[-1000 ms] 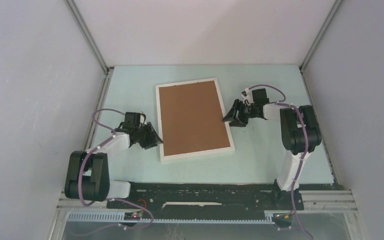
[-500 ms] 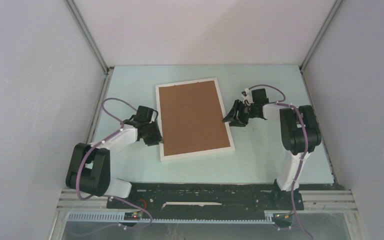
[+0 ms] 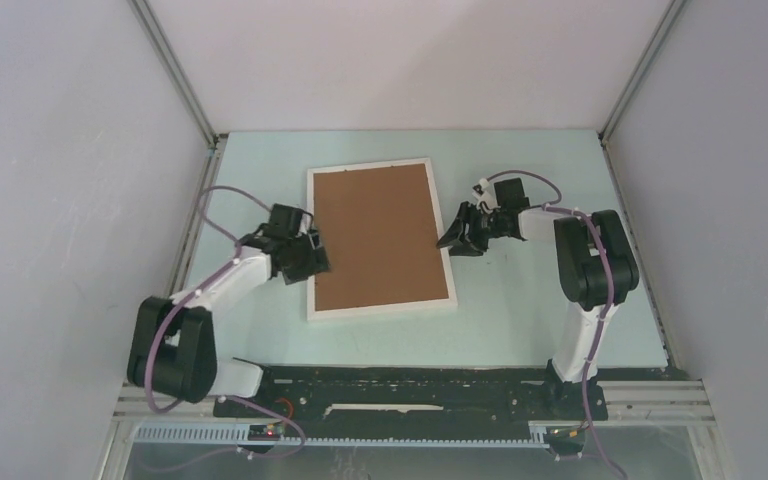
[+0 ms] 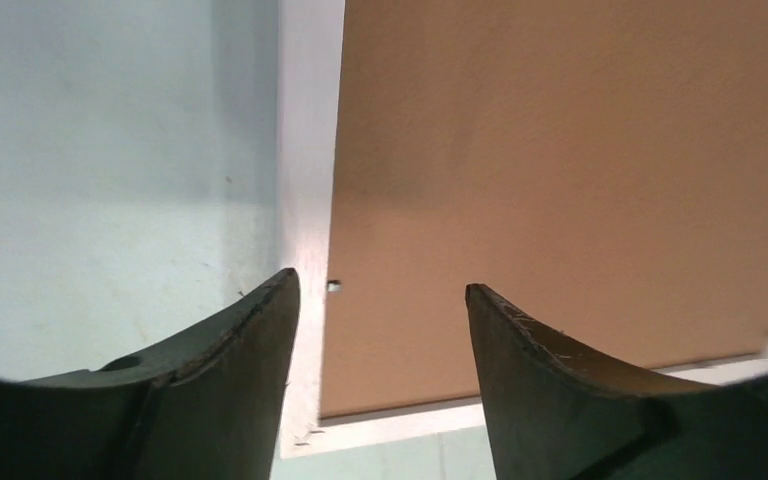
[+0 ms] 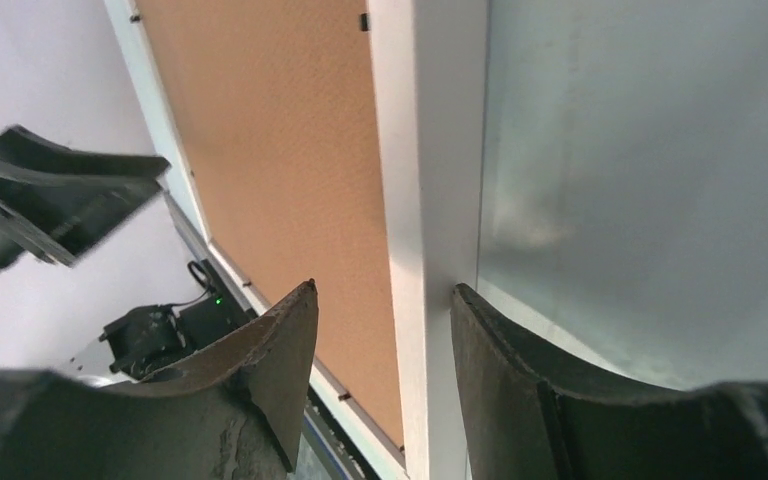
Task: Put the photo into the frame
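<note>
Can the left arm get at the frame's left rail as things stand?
Probably yes. The left claw is open right at that rail of the frame, one finger at its outer edge, the other over the backing board, with nothing in between.

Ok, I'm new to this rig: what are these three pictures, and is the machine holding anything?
Two robot arms are bolted at the near edge of a pale table. The wide picture looks down from above and behind them; the other two come from a camera on each wrist. On it lies a white frame, back up, a brown backing board in it. The left end effector is at its left edge, the right end effector at its right edge. Both stand open over the white border, holding nothing. No photo shows.
</note>
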